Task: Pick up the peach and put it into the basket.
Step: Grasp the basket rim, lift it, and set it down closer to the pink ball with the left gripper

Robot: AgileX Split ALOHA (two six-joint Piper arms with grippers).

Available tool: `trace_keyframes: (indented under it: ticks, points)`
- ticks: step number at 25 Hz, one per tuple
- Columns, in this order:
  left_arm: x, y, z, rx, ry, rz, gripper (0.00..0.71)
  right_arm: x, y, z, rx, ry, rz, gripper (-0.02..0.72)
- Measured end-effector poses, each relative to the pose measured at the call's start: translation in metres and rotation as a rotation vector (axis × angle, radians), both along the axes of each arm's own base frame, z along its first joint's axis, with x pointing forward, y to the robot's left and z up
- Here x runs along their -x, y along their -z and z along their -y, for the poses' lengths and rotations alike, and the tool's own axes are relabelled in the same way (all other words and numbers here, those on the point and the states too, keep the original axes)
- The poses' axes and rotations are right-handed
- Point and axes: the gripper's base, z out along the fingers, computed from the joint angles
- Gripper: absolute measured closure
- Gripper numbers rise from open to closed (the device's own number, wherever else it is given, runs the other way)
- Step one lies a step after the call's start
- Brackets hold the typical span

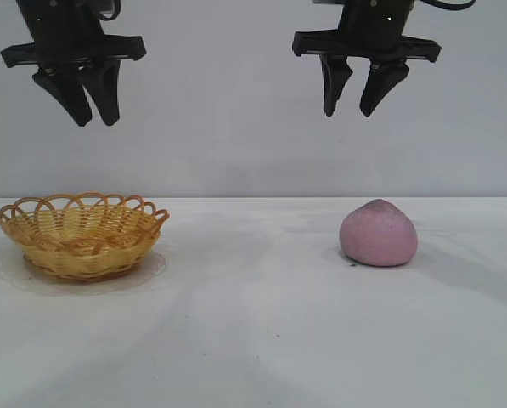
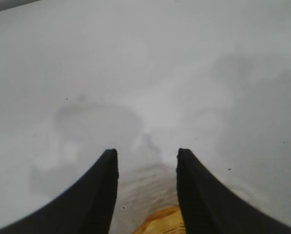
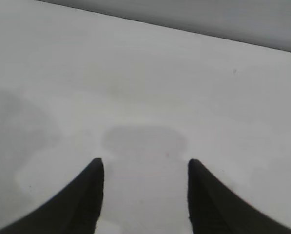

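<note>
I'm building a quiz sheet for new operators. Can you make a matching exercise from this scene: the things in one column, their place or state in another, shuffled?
Column A:
1. peach
2. basket
3. left gripper
4. right gripper

Column B:
a. empty, on the table at the exterior view's left
b. open, hanging above the pink fruit
c. lying on the table at the exterior view's right
d. open, hanging above the woven rim

Pairs: 1-c, 2-a, 3-d, 4-b

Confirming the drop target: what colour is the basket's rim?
Orange, looped, over yellow woven sides; the basket shows best in the exterior view.
</note>
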Motion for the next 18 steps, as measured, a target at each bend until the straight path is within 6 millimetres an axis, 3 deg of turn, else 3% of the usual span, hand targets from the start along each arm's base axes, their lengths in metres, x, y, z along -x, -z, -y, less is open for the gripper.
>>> trace_keyframes:
  ticks: [12,18]
  points:
    - [0.004,0.003,-0.002,-0.015,0.006,-0.054,0.452,0.001,0.001,0.000,0.004,0.001,-0.010,0.332]
    - [0.009,0.024,-0.038,-0.116,0.110,-0.243,0.452,0.001,0.001,0.001,0.006,0.001,-0.016,0.332]
